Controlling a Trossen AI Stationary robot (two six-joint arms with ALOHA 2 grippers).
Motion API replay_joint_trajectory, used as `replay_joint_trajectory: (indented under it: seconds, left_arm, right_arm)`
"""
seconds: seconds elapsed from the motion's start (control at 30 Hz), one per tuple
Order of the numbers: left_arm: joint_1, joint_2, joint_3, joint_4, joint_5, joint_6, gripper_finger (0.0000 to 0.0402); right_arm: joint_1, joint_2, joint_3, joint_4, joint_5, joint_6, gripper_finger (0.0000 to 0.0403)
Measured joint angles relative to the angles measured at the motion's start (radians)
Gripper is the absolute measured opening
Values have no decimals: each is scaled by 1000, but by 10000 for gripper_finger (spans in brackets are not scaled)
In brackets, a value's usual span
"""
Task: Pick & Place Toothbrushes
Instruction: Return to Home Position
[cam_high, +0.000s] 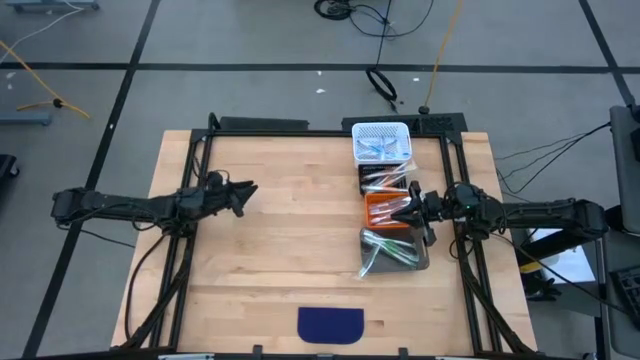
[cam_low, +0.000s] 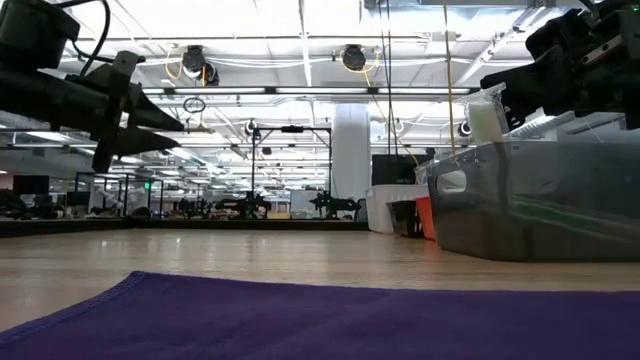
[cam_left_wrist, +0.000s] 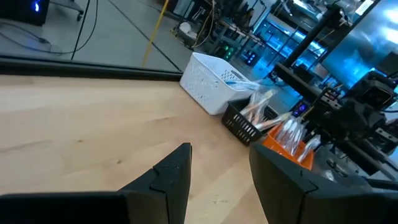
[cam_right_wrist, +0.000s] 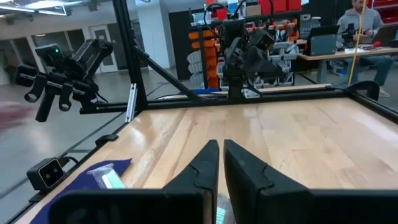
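Observation:
Wrapped toothbrushes lie sorted in a row of bins by the table's right edge: white basket (cam_high: 381, 140), black bin (cam_high: 384, 178), orange bin (cam_high: 384, 210) and clear grey bin (cam_high: 396, 251). Their wrappers (cam_left_wrist: 291, 132) stick up out of the orange bin. My right gripper (cam_high: 407, 208) hovers over the orange bin with its fingers almost together (cam_right_wrist: 221, 157). A pale sliver of wrapper shows between them. My left gripper (cam_high: 243, 190) is open (cam_left_wrist: 221, 168) above bare wood at the table's left-middle and points toward the bins. My right gripper is shut on nothing; a pale wrapped toothbrush (cam_right_wrist: 217, 210) in the bins shows only as a sliver low between its two fingers. The fingers hide most of it. They point level toward the table's left, above the orange bin.
A purple mat (cam_high: 331, 323) lies at the table's near edge. Black frame rails (cam_high: 196, 150) run along the table's sides. Bare wood stretches between the left gripper and the bins. A person sits in the room beyond the table (cam_right_wrist: 360, 18).

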Motion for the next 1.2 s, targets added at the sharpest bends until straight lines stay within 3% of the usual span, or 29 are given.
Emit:
replay_joint_trajectory:
  seconds: [0.2, 0.43, 0.7, 0.93, 1.2]
  left_arm:
    - [0, 0, 0, 5, 0, 51, 161]
    - [0, 2, 0, 7, 0, 50, 161]
    - [0, 2, 0, 8, 0, 47, 161]
    - [0, 2, 0, 8, 1, 47, 161]
    - [0, 2, 0, 9, 1, 47, 161]
  right_arm:
    - [25, -9, 0, -10, 4, 1, 18]
    - [33, -109, 0, -29, -27, 1, 16]
    - [65, -346, 0, -127, -28, -5, 20]
    - [121, -499, 0, -349, -28, -6, 20]
    - [131, -490, 0, -433, -27, -7, 20]
